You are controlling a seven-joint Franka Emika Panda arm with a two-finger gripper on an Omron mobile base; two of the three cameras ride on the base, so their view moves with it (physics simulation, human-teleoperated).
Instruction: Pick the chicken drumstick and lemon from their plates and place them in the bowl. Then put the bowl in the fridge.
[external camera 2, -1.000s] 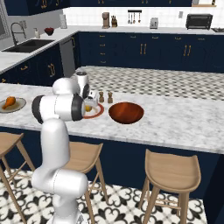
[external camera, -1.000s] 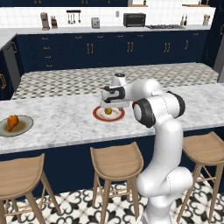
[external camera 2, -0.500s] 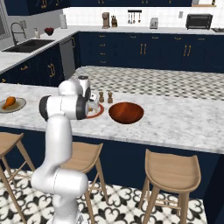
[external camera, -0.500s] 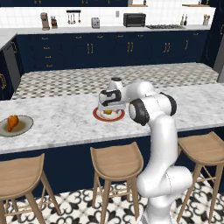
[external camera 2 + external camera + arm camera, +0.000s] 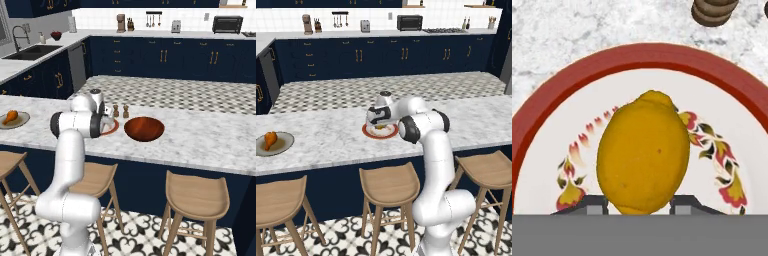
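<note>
Resting on the red-rimmed plate [image 5: 557,95], lemon [image 5: 643,152] between jaws

The lemon [image 5: 643,154] has a matt, finely dimpled yellow-orange skin. It lies on a smooth white plate [image 5: 552,150] that looks like glazed ceramic, with a red-brown rim and painted leaf motifs. The counter [image 5: 331,137] under it is pale grey-veined marble with a soft sheen. The bowl [image 5: 144,128] is glossy reddish-brown, with streaks like polished wood. The stools [image 5: 387,182] have matt light wooden seats and legs. The robot arm [image 5: 428,150] is smooth white plastic with dark joints. The cabinets [image 5: 381,57] are matt navy with shiny brass handles.
</note>
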